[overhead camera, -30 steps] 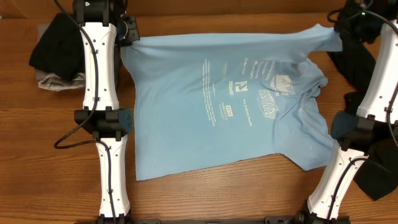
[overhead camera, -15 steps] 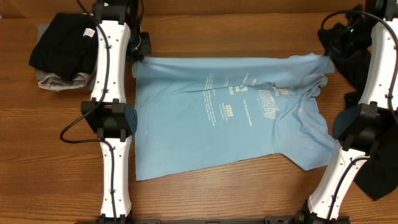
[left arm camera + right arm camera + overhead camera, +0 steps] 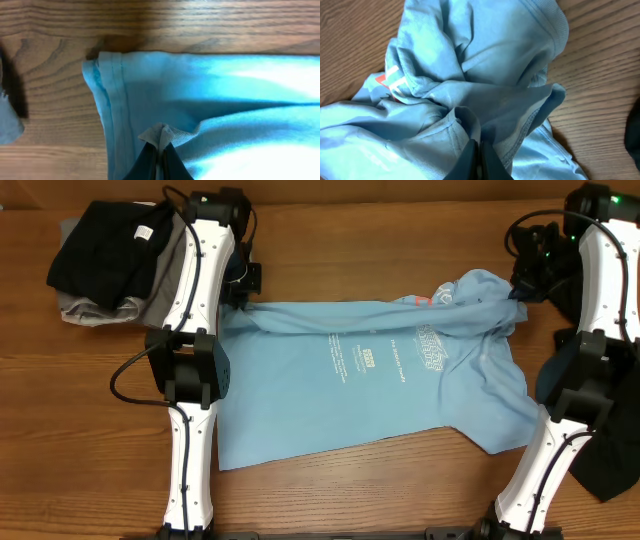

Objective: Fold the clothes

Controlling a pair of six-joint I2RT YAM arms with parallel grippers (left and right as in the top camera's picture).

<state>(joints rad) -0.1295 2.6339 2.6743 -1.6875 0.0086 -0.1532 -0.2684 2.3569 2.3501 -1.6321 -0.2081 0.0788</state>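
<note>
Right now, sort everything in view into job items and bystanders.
Job: light blue T-shirt, pinched by left gripper and right gripper; black garment on grey garment, far left; black heap, right edge.
Bystanders: wooden table.

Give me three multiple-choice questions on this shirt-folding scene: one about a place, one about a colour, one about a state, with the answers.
1. Where does the stack of black and grey garments lie?
A. At the far left corner of the table.
B. In the middle of the table.
C. At the near edge.

2. What colour is the T-shirt?
A. Green.
B. Light blue.
C. Yellow.

3. How is the left tool?
A. Open above bare wood.
B. Shut on a black garment.
C. Shut on a pinch of the T-shirt.

Answers:
1 A: the overhead view shows the stack at the far left.
2 B: every view shows light blue fabric.
3 C: the left wrist view shows it clamped on a blue fold.
</note>
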